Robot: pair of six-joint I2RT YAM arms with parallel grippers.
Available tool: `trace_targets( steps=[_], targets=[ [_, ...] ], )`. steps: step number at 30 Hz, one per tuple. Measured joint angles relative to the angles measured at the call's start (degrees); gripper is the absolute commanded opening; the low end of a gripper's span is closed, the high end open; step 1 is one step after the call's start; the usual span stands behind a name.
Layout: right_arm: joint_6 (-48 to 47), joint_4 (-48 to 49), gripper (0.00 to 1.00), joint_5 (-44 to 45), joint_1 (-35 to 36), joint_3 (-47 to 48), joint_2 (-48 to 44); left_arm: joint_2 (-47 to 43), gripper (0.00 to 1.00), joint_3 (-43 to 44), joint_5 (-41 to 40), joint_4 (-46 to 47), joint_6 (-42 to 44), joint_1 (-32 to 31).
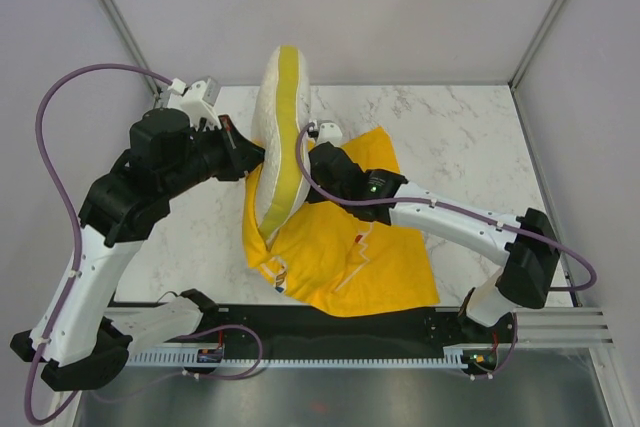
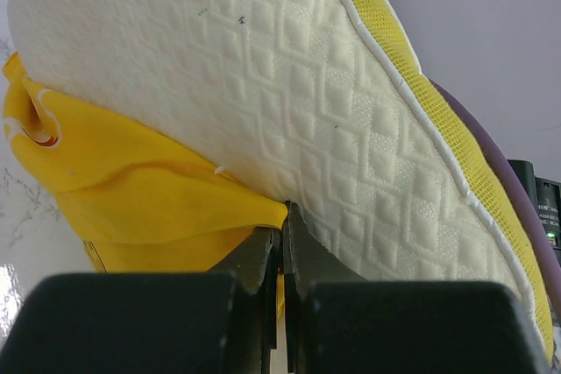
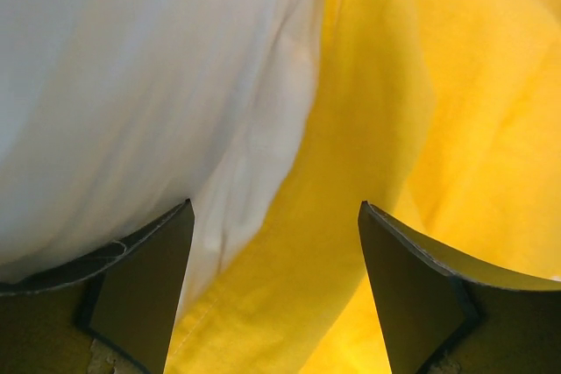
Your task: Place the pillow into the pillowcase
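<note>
Right up against the left wrist camera, the left fingers [image 2: 254,260] are pressed together with a sliver of yellow cloth caught between them, so I read that as a pinch on the edge of the pillowcase [image 1: 385,267], most likely to hold its mouth up and open. The pillow [image 1: 278,137] fills the rest of that view, its quilted white face resting just above the fingertips. From the top camera it stands on edge and leans toward the back wall, yellow band facing up. Its lower end is tucked into the bunched opening of the pillowcase and most of its length is out in the air, so my guess is the stuffing has barely started. On the other side, the right fingers [image 3: 145,295] are spread wide, with white pillow and yellow cloth ahead of the gap and nothing clamped. They look placed either to grab the case's other edge or to nudge the pillow deeper, hard to say which. The rest of the pillowcase lies loose and wrinkled on the table [image 1: 460,137], a white marble-look top. Plain pale walls [image 1: 350,7] box it in, and a black rail [image 1: 340,332] runs along the near edge by the arm bases.
</note>
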Motion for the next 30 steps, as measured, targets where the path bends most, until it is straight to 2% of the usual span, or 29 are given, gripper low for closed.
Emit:
trace_targets(
  steps=[6, 14, 17, 19, 20, 21, 22, 27, 30],
  targets=[
    [-1.62, -6.91, 0.84, 8.37, 2.14, 5.73, 3.34, -0.15, 0.02, 0.00, -0.39, -1.27, 0.33, 0.22],
    [-1.84, -8.83, 0.82, 13.33, 2.84, 5.92, 6.25, -0.20, 0.02, 0.00, -1.75, -3.34, 1.03, 0.28],
    [-1.97, -8.61, 0.66, 13.40, 2.89, 5.88, 7.21, -0.17, 0.02, 0.00, -1.86, -4.04, 1.36, 0.28],
    [-2.16, -8.13, 0.47, 13.05, 2.93, 5.77, 7.58, -0.13, 0.02, 0.00, -1.88, -4.44, 1.44, 0.31],
    [-2.25, -7.78, 0.36, 12.79, 2.93, 5.77, 7.78, -0.13, 0.02, 0.00, -1.88, -4.50, 1.49, 0.31],
    [-2.40, -7.43, 0.08, 12.48, 2.93, 5.77, 7.93, -0.13, 0.02, 0.00, -1.90, -4.61, 1.51, 0.31],
    [-2.67, -7.21, 0.00, 12.11, 2.93, 5.79, 8.04, -0.13, 0.02, 0.00, -1.88, -4.63, 1.51, 0.31],
    [-2.32, -4.44, 0.00, 7.13, 2.34, 5.16, 7.06, -0.13, 0.02, 0.17, -1.81, -4.55, 1.53, 0.31],
    [-2.51, -2.97, 0.00, 3.19, 1.57, 3.69, 3.15, -0.09, 0.02, 1.55, -1.62, -4.39, 1.49, 0.15]
  ],
)
